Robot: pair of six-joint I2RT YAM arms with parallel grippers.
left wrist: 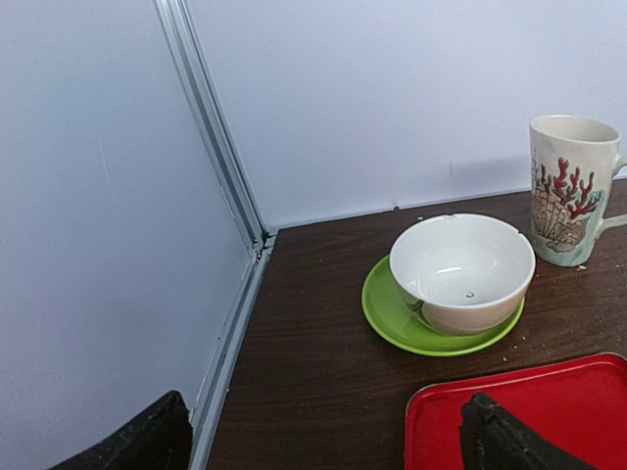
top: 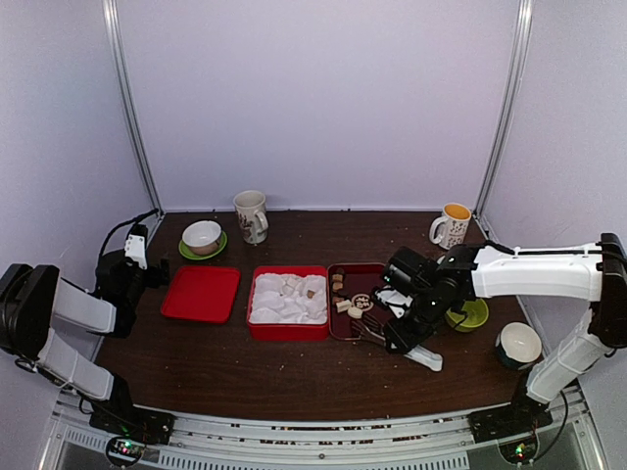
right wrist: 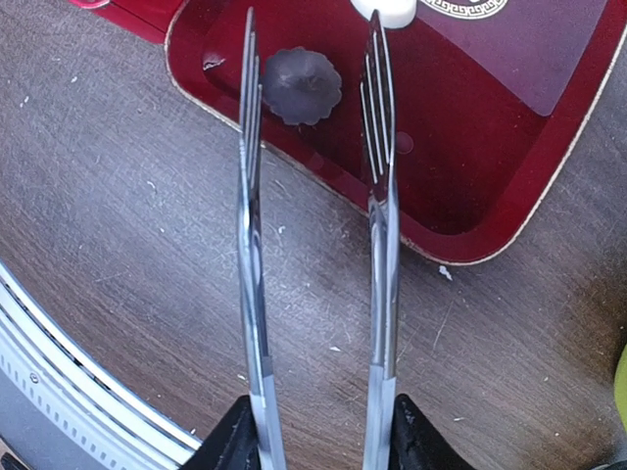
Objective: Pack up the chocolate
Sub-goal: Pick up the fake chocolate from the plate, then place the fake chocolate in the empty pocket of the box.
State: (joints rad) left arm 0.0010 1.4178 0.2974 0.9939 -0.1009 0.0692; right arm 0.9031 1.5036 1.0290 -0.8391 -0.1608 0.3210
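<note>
My right fingers [right wrist: 419, 446] pinch the tongs [right wrist: 380, 245], whose parted prongs point ahead into the red tray [right wrist: 509, 147], the dark round chocolate [right wrist: 301, 86] lying between their tips, nearer one prong; my left fingers [left wrist: 509, 441], spread wide, sit well apart.

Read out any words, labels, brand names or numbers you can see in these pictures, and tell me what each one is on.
No text can be read in any view.
Back right mug: dark marks on its side, too small to read.
Back left mug: a red coral and shell picture, no words.
Patterned piece in the red tray: a key-pattern border only, no letters showing.
</note>
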